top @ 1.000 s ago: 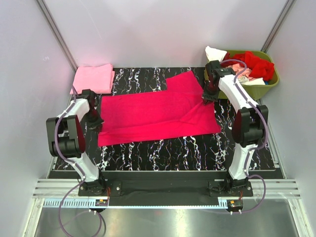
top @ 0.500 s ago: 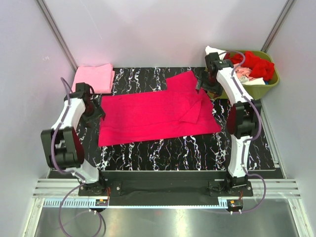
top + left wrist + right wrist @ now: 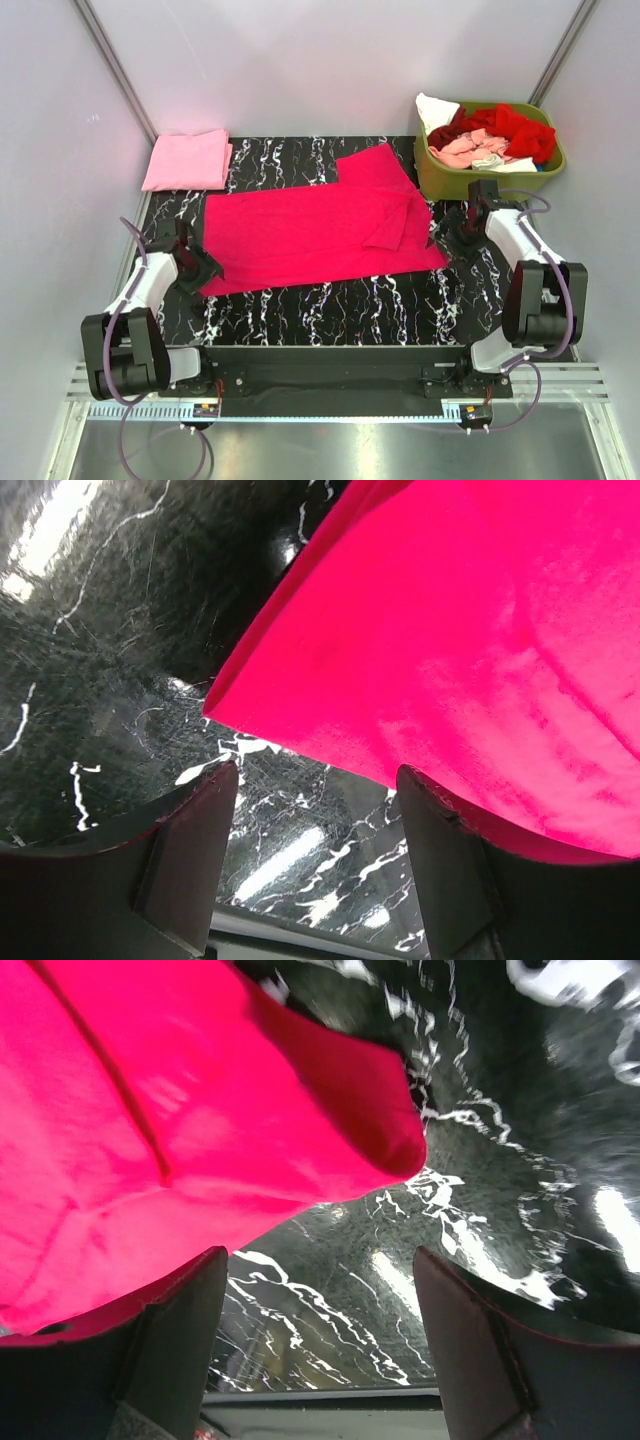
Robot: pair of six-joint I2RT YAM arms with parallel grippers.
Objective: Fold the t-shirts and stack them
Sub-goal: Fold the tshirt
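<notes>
Magenta-pink t-shirt [image 3: 320, 235] lies spread across the middle of the black, white-veined desk [image 3: 350, 300], mostly flat, with one part sticking out on its far side and a flap of cloth turned over on itself near its right edge. Off its near left corner the left fingers [image 3: 190, 860] stand apart with nothing between them; the wrist view shows the cloth's corner just ahead of them, resting on the desk and not touched. Off its right edge the right fingers [image 3: 175, 1350] are likewise spread and grip nothing, with a rounded fold of the same shirt just in front of them. Beyond the shirt's far left corner, close to but apart from it, a light pink t-shirt [image 3: 187, 160] sits folded into a neat square. Beyond its far right corner stands an olive-green basket [image 3: 440, 182], holding a loose heap of a red t-shirt [image 3: 518, 127], a salmon t-shirt [image 3: 466, 150] and a white t-shirt [image 3: 435, 107], the white one hanging over the rim nearest the magenta shirt.
</notes>
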